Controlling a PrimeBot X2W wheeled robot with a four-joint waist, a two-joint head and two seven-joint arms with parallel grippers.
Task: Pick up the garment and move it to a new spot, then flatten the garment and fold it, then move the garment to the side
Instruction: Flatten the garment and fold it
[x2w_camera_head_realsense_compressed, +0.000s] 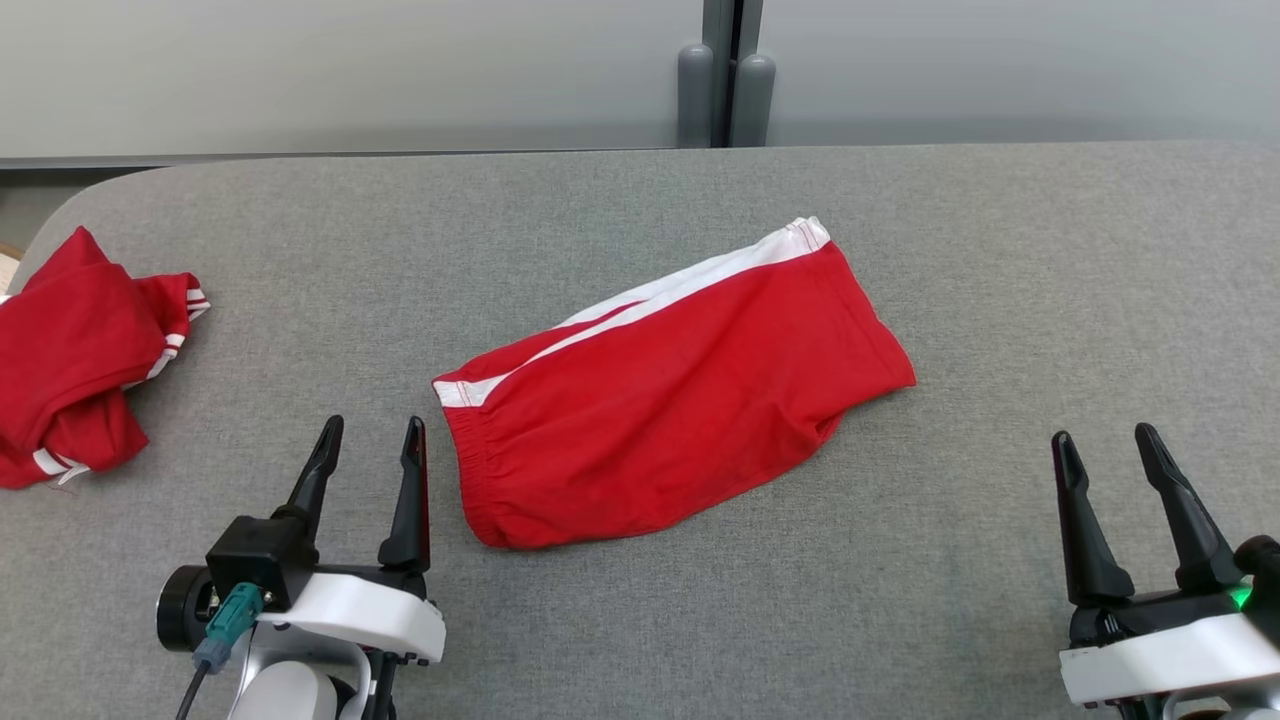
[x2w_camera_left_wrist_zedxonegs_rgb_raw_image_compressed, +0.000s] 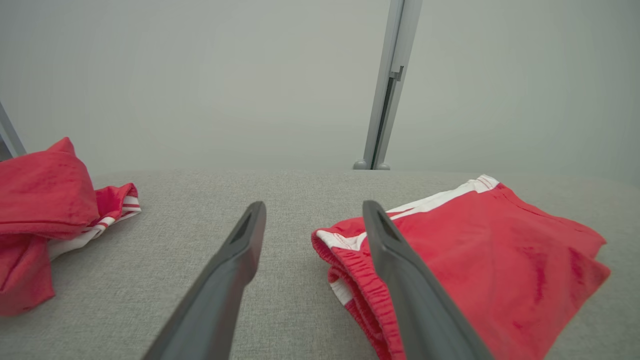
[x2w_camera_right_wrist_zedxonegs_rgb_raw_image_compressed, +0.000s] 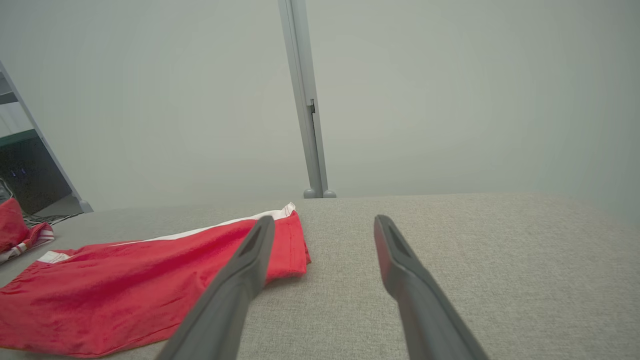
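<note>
While both pincers stand spread to their widest and hold nothing, neither touches cloth. At the lower left of the head view the left gripper points up the frame over the grey table, its inner finger just beside the elastic waistband of the red shorts. The right gripper sits at the lower right, well apart from the hem end. The shorts lie mid-frame, slanting from lower left to upper right with the white stripe along their upper edge, and they look doubled over, leg on leg. A crumpled red garment sits at the far left edge.

Judging by this, the fold may be done and only the move aside is left. A pinch at the waistband alone could lift only the top layer, so the fold would slide open. Carrying the shorts leftward could also run them into the crumpled heap and tangle the two.
</note>
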